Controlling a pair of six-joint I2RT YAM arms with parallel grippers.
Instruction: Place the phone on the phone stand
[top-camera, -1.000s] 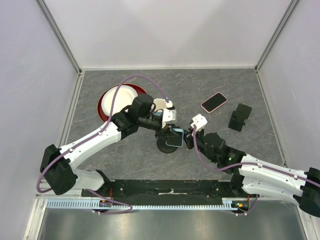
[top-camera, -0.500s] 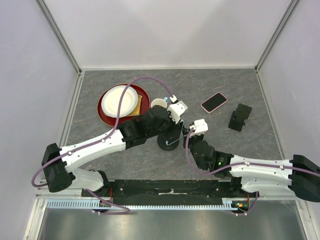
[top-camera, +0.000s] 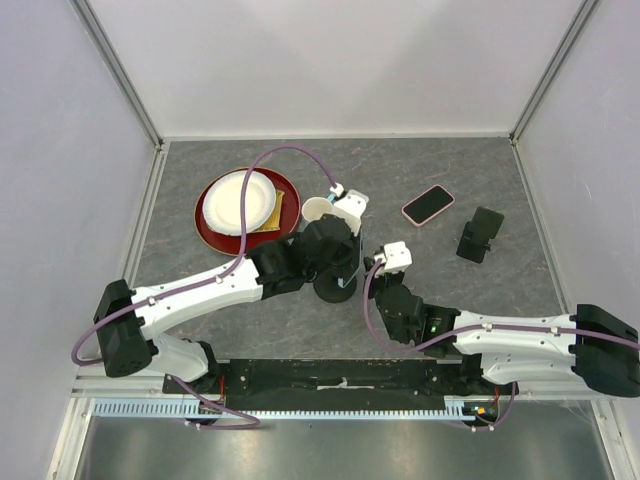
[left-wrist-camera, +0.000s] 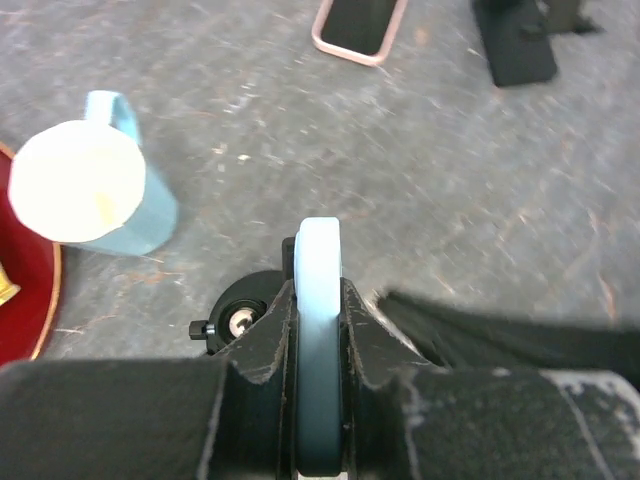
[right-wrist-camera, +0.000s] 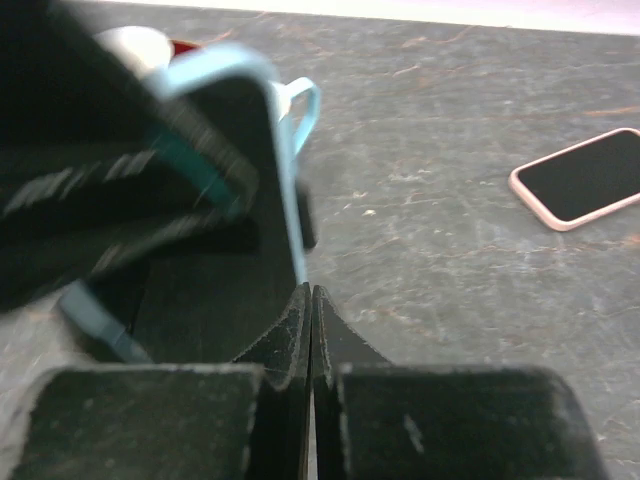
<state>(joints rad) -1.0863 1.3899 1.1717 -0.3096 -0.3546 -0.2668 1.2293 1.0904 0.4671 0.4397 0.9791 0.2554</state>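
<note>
Two views tell different stories: overhead, the arm hides the phone, but the left wrist cam shows the left fingers (left-wrist-camera: 280, 325) clamped on the blue-cased phone (left-wrist-camera: 318, 255), edge-on beside a round black stand (left-wrist-camera: 240, 318), mid-tabletop. Right fingers (right-wrist-camera: 300, 322) are pressed together. Grey marbled tabletop (top-camera: 400, 170), pale walls (top-camera: 340, 60).

**Table layout, top view**

We take the round stand (top-camera: 335, 290) as dial centre; the held phone (left-wrist-camera: 318, 260) hangs over it. Cup (top-camera: 316, 210) at 12 o'clock. Dish (top-camera: 207, 228) at 10, with a plate (top-camera: 238, 200) on it. Loose phone (top-camera: 428, 204) between 1 and 2. Second stand (top-camera: 481, 234) at 2.
</note>
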